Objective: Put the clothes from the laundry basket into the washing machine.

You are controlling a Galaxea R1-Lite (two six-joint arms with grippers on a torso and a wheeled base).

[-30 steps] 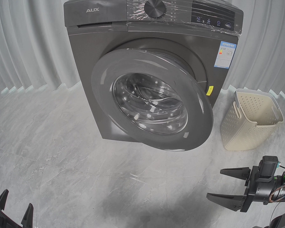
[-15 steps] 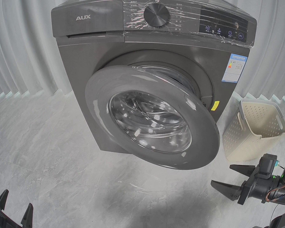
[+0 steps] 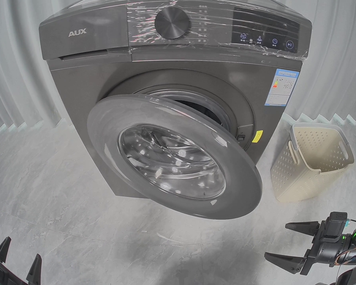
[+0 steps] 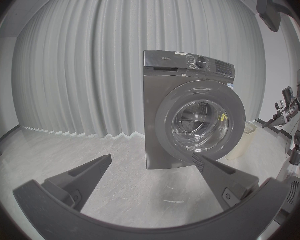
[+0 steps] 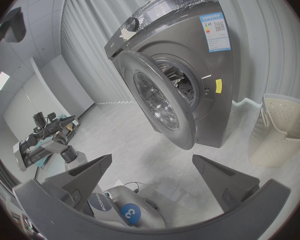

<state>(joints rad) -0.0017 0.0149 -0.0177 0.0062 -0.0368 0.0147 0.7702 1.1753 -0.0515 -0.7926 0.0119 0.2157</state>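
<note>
The grey washing machine (image 3: pixel 162 72) stands on a pale marbled floor (image 3: pixel 67 187) before a pleated white curtain (image 3: pixel 12 60), its control panel wrapped in clear film around a round knob (image 3: pixel 172 22). Its round door (image 3: pixel 106 139), hinged on the robot's left, is swung partly open so that the glass bowl window faces outward and a crescent of the drum mouth shows behind it. In the right wrist view dark clothes (image 5: pixel 186 86) lie bunched inside the drum, seen through that gap. A blue-and-white label (image 3: pixel 281 87) sits on the front panel to the right of the opening, with a small yellow sticker (image 3: pixel 257 136) lower down near the latch. The cream perforated laundry basket (image 3: pixel 290 171) stands on the floor just beside the machine's right side, apart from it, its mouth tipped toward the robot and its inner wall showing. The left gripper (image 3: pixel 19 253) hangs low at the robot's left, well apart from the machine, its fingers spread wide with nothing between them. The right gripper (image 3: pixel 277 240) hovers above the floor near the basket, in front of it and not touching it, its fingers likewise wide apart and holding nothing
</note>
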